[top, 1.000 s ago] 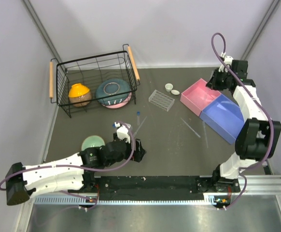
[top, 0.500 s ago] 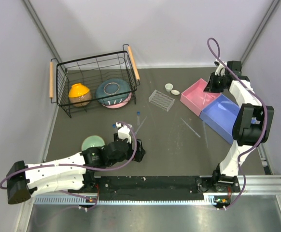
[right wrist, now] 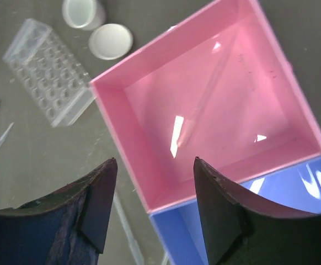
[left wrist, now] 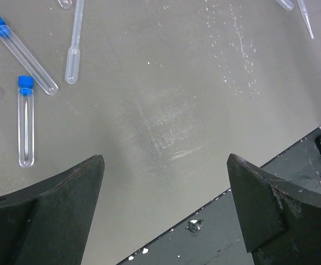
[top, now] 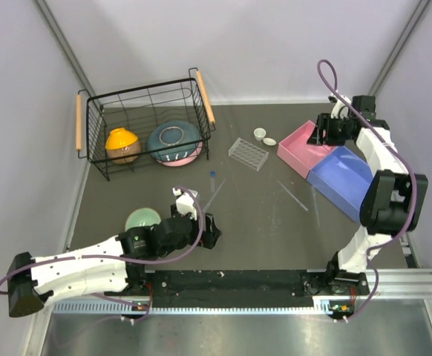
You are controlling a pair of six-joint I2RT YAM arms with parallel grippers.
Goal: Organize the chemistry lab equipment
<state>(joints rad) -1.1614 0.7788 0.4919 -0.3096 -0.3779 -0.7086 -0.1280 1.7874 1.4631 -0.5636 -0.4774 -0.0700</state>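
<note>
Lab equipment is spread over the middle and right of the counter (top: 246, 222). From above, the clear rack (top: 248, 153) lies just beside the 2 white cups (top: 260, 134). 1 blue-capped tube (top: 212, 180) rests left of centre, and 2 pipettes (top: 294, 196) lie in front of the pink box (top: 299, 148) and the blue box (top: 342, 182). The basket (top: 145, 122) holding bowls (top: 122, 143) stands far left. The left tool (top: 207, 231) hangs low near the front edge, and the right tool (top: 322, 130) hovers at the pink box.

At the left wrist, the left tool (left wrist: 163, 210) is spread wide with only bare counter between its fingers. 2 capped tubes (left wrist: 25, 121) and a pipette (left wrist: 74, 41) lie off to the upper left, apart from both fingers.

At the right wrist, the right tool (right wrist: 155, 193) is about half open, still opening, and holds nothing, poised over the near wall of the pink box (right wrist: 122, 127). A faint clear pipette (right wrist: 210, 94) seems to lie inside it.

The step in hand looks like sorting pipettes into the pink box. The right arm's next move would be to reach for a pipette on the counter. The left tool would need to shift over a tube, line its fingers across it and close gently.
</note>
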